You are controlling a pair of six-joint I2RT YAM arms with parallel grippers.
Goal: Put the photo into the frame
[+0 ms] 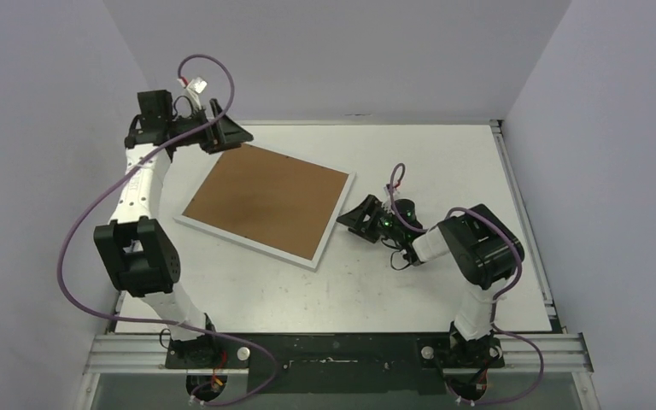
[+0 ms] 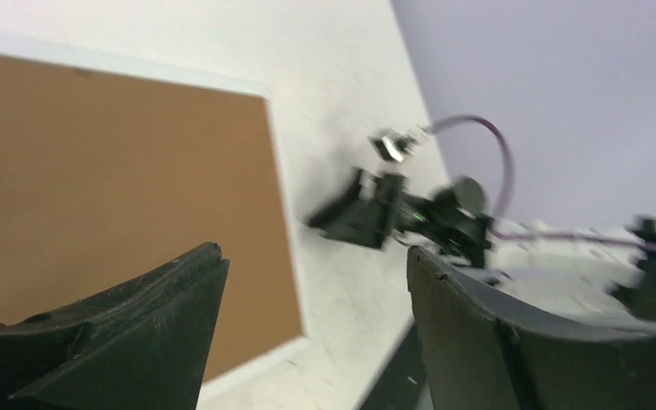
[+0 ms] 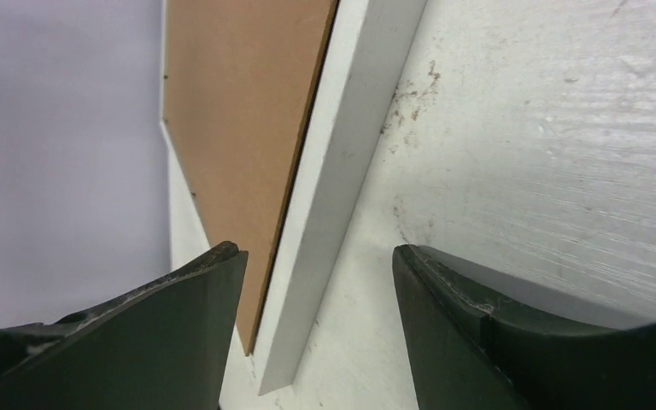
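Lying frame: the frame (image 1: 248, 243) sat back-up on the table (image 1: 444, 162), mid-left in the top view, skewed so one corner pointed to 11 o'clock.
Backing board: brown backing board (image 1: 265, 201) filled the frame's back, flush as far as could be seen.
Photo: the photo showed in no view; maybe under the board, couldn't tell.
Right gripper: right gripper (image 3: 318, 251) sat low at the frame's 3 o'clock edge, fingers spread, nothing between them; the white rim lined up with the gap, just ahead of the tips.
Left gripper: left gripper (image 2: 314, 254) hung over the 11 o'clock corner, fingers apart, empty; wrist view was blurred.
Step (judged): looked like getting a hold on the frame's edge, maybe to lift or turn it.
Doing it well: right fingers needed to go in level and straddle the thin rim only, not pry the board; left needed to pin the 11 o'clock corner so the frame didn't skid toward 9 o'clock.
Risk: the board could have dropped out if tilted fast.
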